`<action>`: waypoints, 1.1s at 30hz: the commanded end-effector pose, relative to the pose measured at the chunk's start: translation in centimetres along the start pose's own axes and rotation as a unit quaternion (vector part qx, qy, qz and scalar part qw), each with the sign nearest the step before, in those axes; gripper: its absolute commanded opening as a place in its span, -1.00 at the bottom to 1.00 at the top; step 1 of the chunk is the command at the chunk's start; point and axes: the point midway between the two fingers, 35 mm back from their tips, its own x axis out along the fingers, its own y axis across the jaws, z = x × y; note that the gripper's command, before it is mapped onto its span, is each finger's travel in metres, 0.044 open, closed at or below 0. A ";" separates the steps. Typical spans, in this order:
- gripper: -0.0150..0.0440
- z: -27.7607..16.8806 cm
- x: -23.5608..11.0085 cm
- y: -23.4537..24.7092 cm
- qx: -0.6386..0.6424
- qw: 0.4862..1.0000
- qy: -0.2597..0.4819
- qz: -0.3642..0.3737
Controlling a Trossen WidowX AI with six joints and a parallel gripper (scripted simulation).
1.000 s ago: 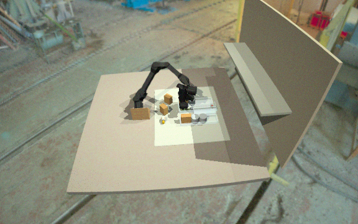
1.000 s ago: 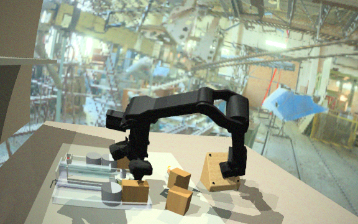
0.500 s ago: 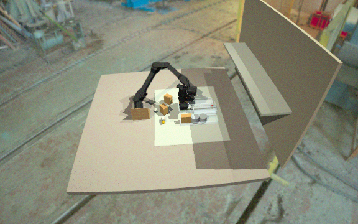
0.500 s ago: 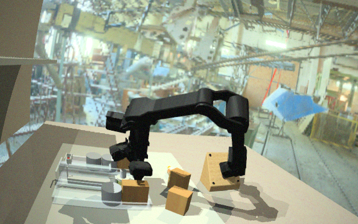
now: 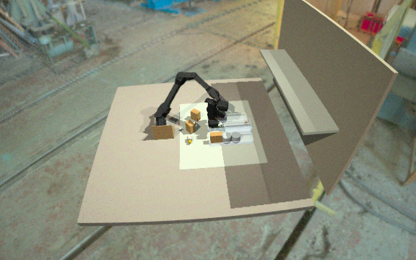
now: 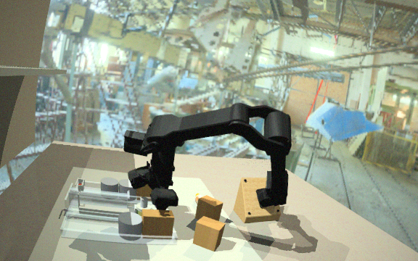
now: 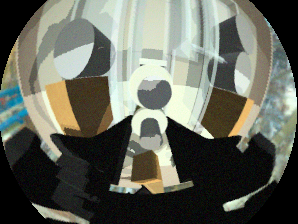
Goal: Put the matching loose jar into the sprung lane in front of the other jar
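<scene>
My gripper (image 7: pixel 148 119) (image 5: pixel 214 125) (image 6: pixel 148 201) is shut on a small pale jar (image 7: pixel 152 124), held upright at the front end of the middle lane of the clear rack (image 5: pixel 244 127) (image 6: pixel 85 212). A matching small jar (image 7: pixel 153 92) stands just ahead of it in that lane, between the two lane rails. In the exterior view the held jar (image 6: pixel 142 203) shows only as a pale sliver beside the fingers. The pusher plate behind the lane jar is hard to make out.
The side lanes hold grey cylinders (image 5: pixel 231 136) (image 6: pixel 130 222) (image 6: pixel 109 184) and brown boxes (image 5: pixel 216 137) (image 6: pixel 157 222). Two loose brown boxes (image 5: pixel 195 115) (image 5: pixel 190 126) and a small yellow item (image 5: pixel 190 141) lie on the white mat. A shelf wall (image 5: pixel 331 90) stands to the right.
</scene>
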 end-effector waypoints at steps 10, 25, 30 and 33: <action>-0.49 0.0 0.0 0.1 -0.002 1.000 -0.006 0.003; -0.49 -0.2 0.0 0.1 -0.002 1.000 -0.006 0.003; -0.49 -0.3 0.0 0.1 -0.002 1.000 -0.006 0.003; -0.49 -0.3 0.0 0.1 -0.002 1.000 -0.005 0.003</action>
